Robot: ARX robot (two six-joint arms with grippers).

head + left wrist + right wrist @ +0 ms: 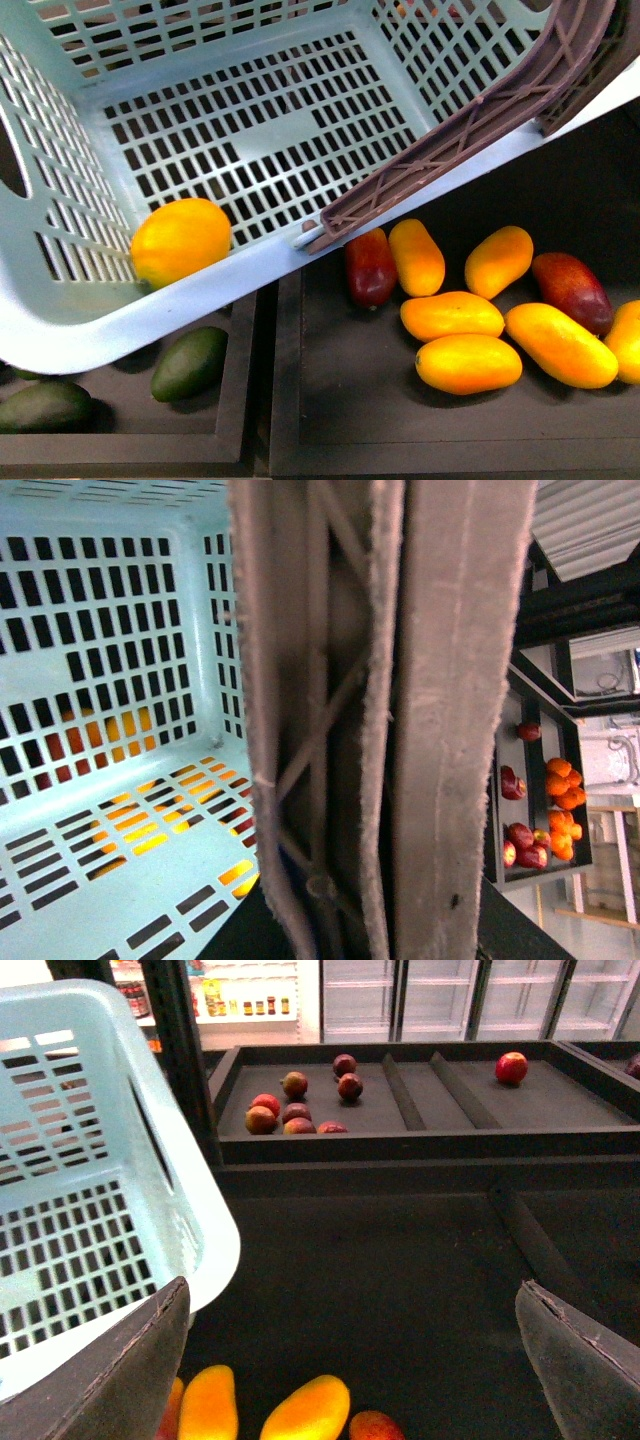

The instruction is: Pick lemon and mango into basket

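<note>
You are poising the right gripper [352, 1290], spread wide, over the mango [305, 1408] lying slantwise right of the basket [90, 335] — lemon [180, 240] sitting inside; left gripper perhaps gripping the handle [450, 720] — you cannot tell.

The light blue-green slotted basket [60, 300] fills the upper part of the front view. It is tilted, and its brown handle [450, 130] lies across the rim at right. The lemon [180, 240], rounded and yellow-orange, rests inside against the basket's near wall at lower left. Several elongated orange-yellow mangoes [452, 315] lie outside the basket at lower right, some touching each other.
</note>
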